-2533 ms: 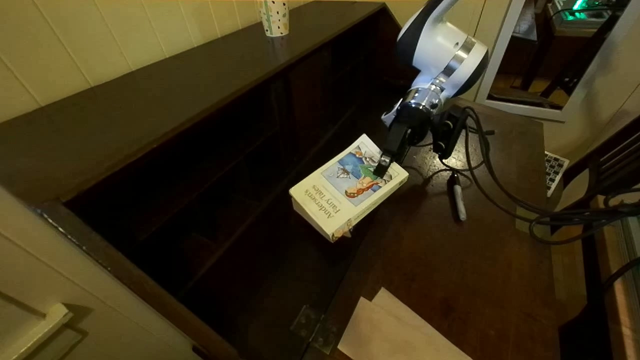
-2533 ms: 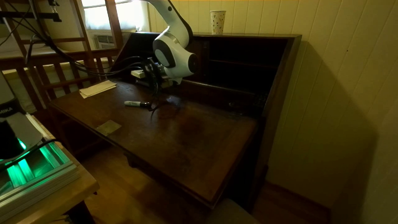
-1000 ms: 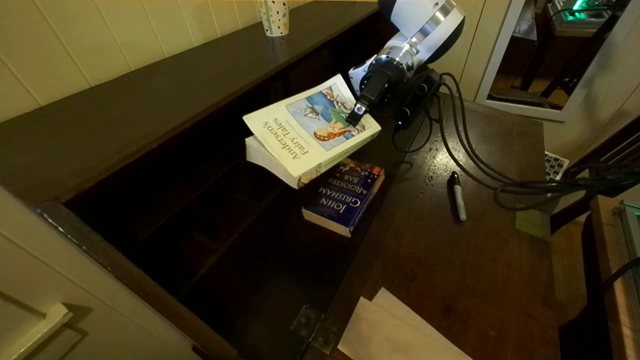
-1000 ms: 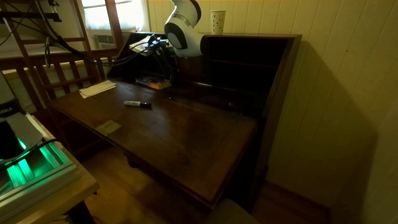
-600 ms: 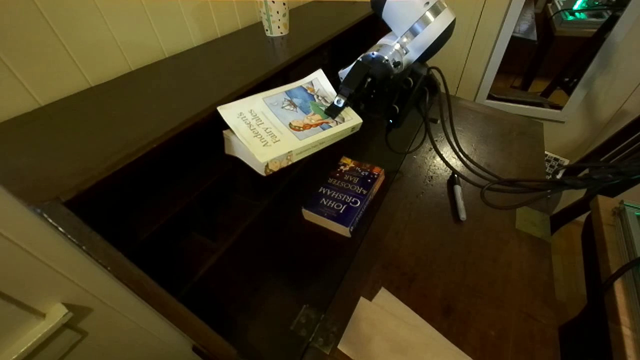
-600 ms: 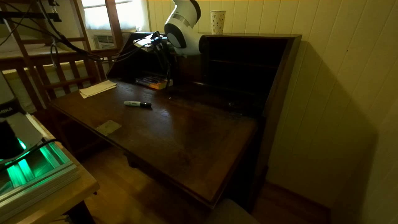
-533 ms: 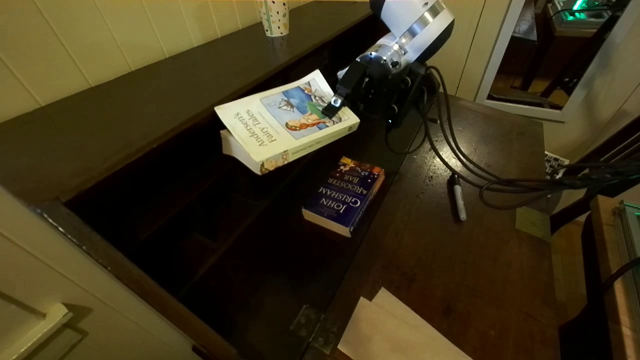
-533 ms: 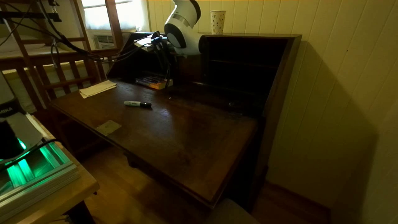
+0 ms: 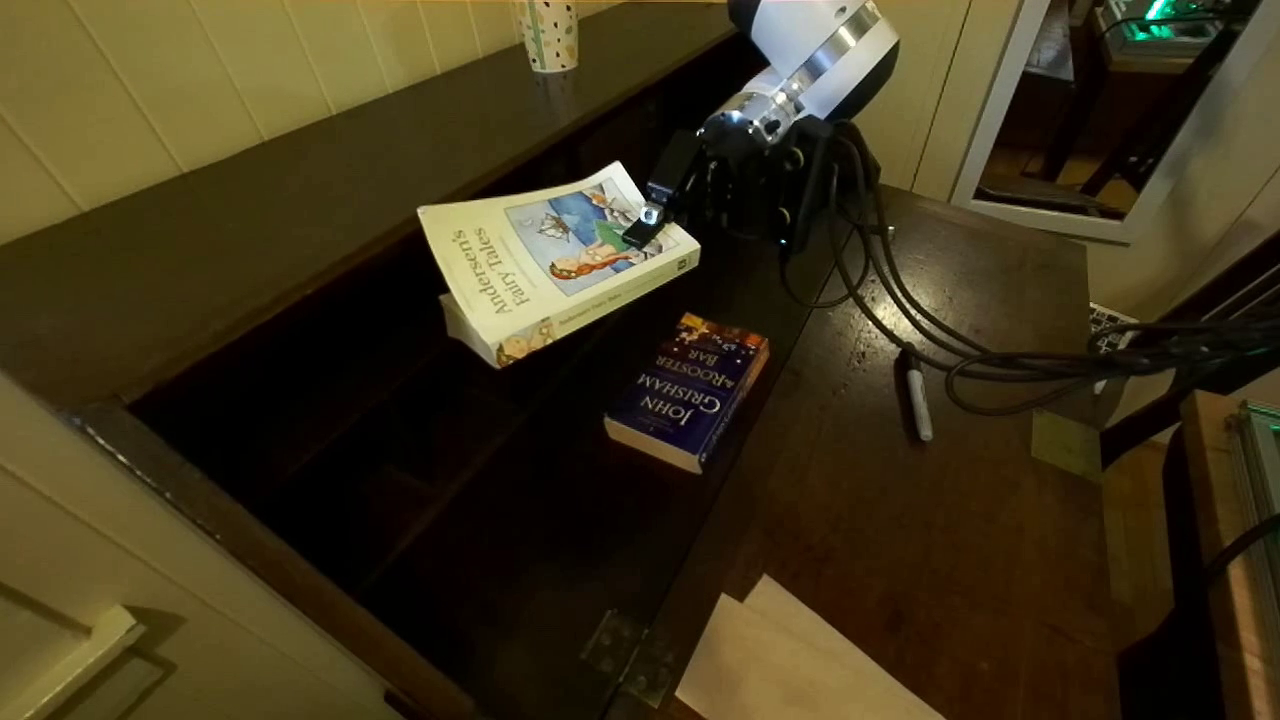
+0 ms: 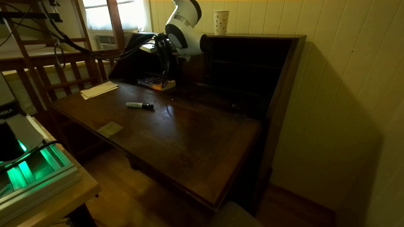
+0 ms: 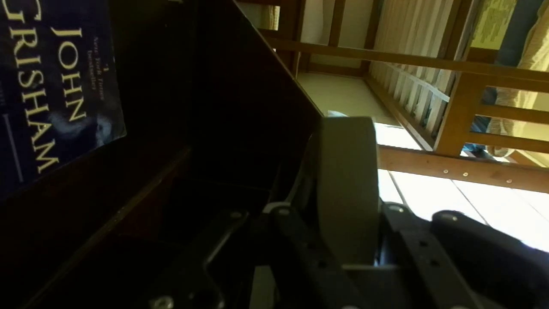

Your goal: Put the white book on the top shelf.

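Step in hand: judged to be the carry to the top shelf [image 9: 290, 385]; insertion is not yet made. The white book [image 9: 548, 268] is held tilted, well above the counter [image 9: 900, 560], before the front edge of the top board [image 9: 240, 270]. Whether that edge is touched cannot be told. For the next move, height should be matched to the shelf's dark recess under the board, the book levelled, and its fore edge fed inward before release. A corner could be caught on the board; the cover, seen parted from the pages at the title end, may be folded back.

Relative position: the book is gripped by the claw [image 11: 339, 210] at its picture end. One finger [image 9: 639, 232] is laid across the cover illustration; in the wrist view, fingers are seen on both sides of the book. The title end is pointed away, with no support seen under it. The dark blue book [image 9: 688, 395] is seen lying on the counter, apart from the held one.
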